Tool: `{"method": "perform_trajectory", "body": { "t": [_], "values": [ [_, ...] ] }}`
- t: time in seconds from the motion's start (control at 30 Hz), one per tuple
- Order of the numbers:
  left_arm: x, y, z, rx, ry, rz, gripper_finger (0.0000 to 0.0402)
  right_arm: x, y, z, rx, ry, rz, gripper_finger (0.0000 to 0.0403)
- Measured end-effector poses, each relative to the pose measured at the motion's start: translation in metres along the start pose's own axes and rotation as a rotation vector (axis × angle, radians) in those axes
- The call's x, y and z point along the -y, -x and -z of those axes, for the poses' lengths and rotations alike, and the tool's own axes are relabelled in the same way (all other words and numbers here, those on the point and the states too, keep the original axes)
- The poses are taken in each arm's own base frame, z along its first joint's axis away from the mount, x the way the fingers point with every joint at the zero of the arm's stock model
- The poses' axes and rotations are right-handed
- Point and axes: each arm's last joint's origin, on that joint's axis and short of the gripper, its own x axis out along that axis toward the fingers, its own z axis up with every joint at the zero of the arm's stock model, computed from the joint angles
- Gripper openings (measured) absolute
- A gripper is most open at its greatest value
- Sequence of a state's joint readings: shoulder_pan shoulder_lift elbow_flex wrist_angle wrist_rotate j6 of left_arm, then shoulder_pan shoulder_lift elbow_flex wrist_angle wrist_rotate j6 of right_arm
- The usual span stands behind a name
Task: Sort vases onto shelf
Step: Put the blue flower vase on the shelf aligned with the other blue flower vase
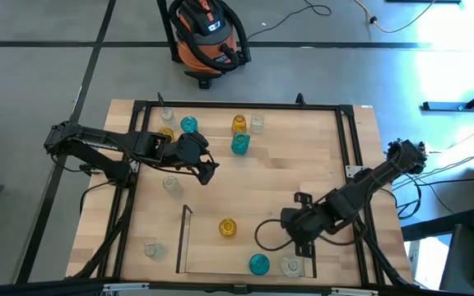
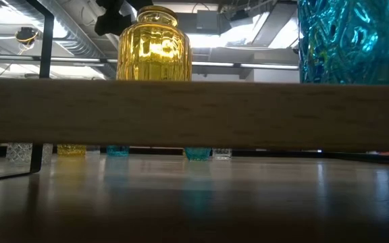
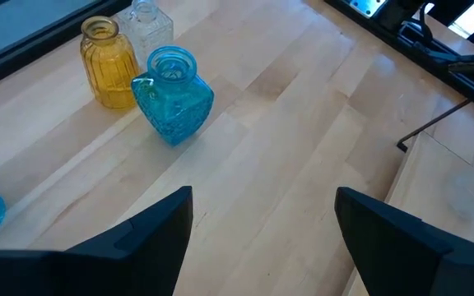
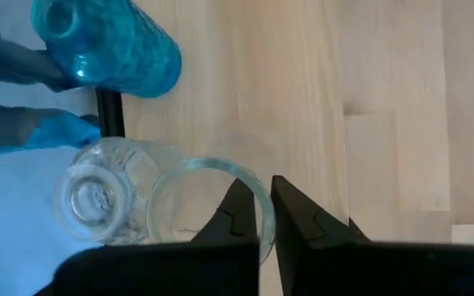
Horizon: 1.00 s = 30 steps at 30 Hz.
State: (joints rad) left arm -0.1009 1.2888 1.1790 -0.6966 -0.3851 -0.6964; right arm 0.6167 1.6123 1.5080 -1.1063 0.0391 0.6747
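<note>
Pinching clear vase (image 4: 171, 205) rim, right gripper (image 4: 257, 215) closed, vase upright, mouth up, on shelf (image 1: 183, 238)

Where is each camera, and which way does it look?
High: above the table, looking straight down; shows the left gripper and right gripper.
Low: at table height, looking across; amber vase up close, a dark robot part above it.
Left wrist: looks past its open gripper at a teal vase.
Right wrist: looks down; its gripper is shut on a clear vase.
Shared: high and left wrist both show that teal vase.
</note>
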Motion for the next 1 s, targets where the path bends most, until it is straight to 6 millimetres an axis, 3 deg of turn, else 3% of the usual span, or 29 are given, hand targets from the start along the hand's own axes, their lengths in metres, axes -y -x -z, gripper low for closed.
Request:
{"method": "perform_trajectory", "body": {
  "t": [0.13, 0.43, 1.0],
  "values": [
    [0.000, 0.000, 0.000, -0.001, -0.001, -0.001, 0.0289, -0.007, -0.002, -0.007, -0.051, 0.028, 0.028, 0.0000],
    [0.000, 0.000, 0.000, -0.004, -0.001, 0.001, 0.0289, -0.025, -0.003, 0.002, -0.093, 0.042, 0.034, 0.0000],
    [0.000, 0.000, 0.001, -0.009, -0.003, -0.001, 0.0289, -0.031, -0.009, 0.000, -0.068, 0.016, 0.022, 0.0000]
  ]
}}
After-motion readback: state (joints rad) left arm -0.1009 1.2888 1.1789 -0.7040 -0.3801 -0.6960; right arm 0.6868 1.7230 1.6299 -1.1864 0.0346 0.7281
